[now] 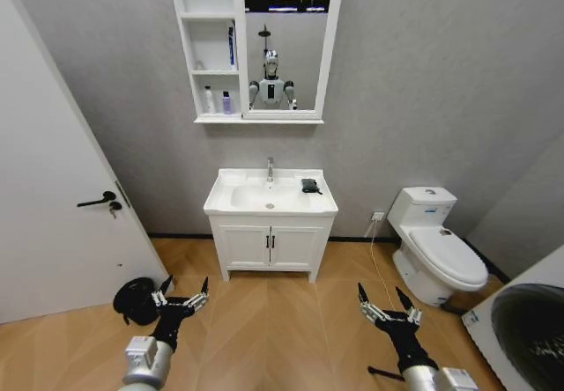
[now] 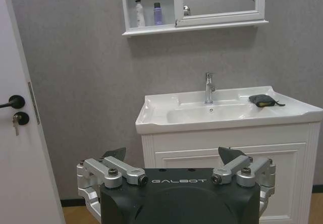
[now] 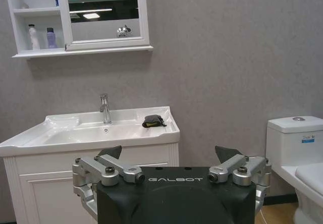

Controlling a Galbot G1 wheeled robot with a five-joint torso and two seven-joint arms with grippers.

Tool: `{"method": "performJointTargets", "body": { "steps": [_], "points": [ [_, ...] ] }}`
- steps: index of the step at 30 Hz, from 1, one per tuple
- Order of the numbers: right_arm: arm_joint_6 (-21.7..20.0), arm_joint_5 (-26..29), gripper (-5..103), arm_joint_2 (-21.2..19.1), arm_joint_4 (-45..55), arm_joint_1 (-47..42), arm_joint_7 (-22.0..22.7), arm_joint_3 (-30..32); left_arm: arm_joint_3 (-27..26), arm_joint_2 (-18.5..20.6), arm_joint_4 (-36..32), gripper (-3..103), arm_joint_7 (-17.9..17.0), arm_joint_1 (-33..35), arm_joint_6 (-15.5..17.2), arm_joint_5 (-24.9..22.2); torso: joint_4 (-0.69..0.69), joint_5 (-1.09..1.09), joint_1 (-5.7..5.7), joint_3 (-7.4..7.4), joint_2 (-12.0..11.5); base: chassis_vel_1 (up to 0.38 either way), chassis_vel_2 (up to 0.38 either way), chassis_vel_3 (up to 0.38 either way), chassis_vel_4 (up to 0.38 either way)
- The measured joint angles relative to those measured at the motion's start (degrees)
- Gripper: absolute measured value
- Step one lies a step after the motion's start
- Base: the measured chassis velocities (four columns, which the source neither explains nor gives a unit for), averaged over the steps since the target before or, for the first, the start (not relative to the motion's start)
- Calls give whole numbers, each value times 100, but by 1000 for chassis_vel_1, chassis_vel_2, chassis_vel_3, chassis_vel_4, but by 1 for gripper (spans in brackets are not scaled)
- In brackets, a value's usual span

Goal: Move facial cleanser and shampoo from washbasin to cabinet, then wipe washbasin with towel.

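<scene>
Grippers are hovering low over wood flooring: left gripper (image 1: 181, 296) spread open near a white door (image 1: 53, 224), right gripper (image 1: 388, 306) likewise spread. Towel (image 1: 311, 185) is lying on washbasin (image 1: 231, 202); two bottles (image 1: 217, 101) are standing in cabinet (image 1: 187, 47); toilet (image 1: 436, 246) is sitting rightward.

floor before vanity (image 1: 269, 246): open wood
left flank: door (image 1: 53, 206), black bag (image 1: 137, 300)
right flank: toilet (image 1: 436, 246)
basin (image 1: 264, 199) top: towel (image 1: 310, 185) at right, tap (image 1: 270, 169) behind bowl

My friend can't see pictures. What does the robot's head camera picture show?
A white washbasin stands against a grey wall with a small dark towel on its right corner. Above hangs the cabinet, two bottles on its lowest shelf. The open left gripper and right gripper hover over the wooden floor.
</scene>
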Motion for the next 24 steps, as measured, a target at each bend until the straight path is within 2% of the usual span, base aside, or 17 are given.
{"method": "performJointTargets", "body": {
  "steps": [2, 3, 6, 8, 24],
  "points": [
    [0, 0, 100, 0, 0, -2, 0, -1, 0, 0, 0, 100, 0, 0, 0, 0, -2, -1, -3, -2, 3, 156, -207, -216, 203],
    [0, 0, 100, 1, 1, -1, -1, -1, -1, 0, 0, 100, 0, 1, 0, 0, 1, -9, -1, -1, 1, 156, -7, -140, 215],
    [0, 0, 100, 0, 0, -1, 0, -1, 0, 0, 0, 100, 0, 1, 0, 0, -2, 2, -1, 0, 1, 42, -64, -128, 33],
    [0, 0, 100, 1, 0, 1, 0, 0, 0, 0, 0, 100, 0, -2, 0, 0, -2, -4, 7, 2, -3, -31, 25, 24, -6],
    [0, 0, 100, 0, 0, 1, 0, -1, 0, 0, 1, 100, 0, -1, 0, 0, -1, -4, 2, 1, -2, -29, 31, 23, -21]
  ]
}}
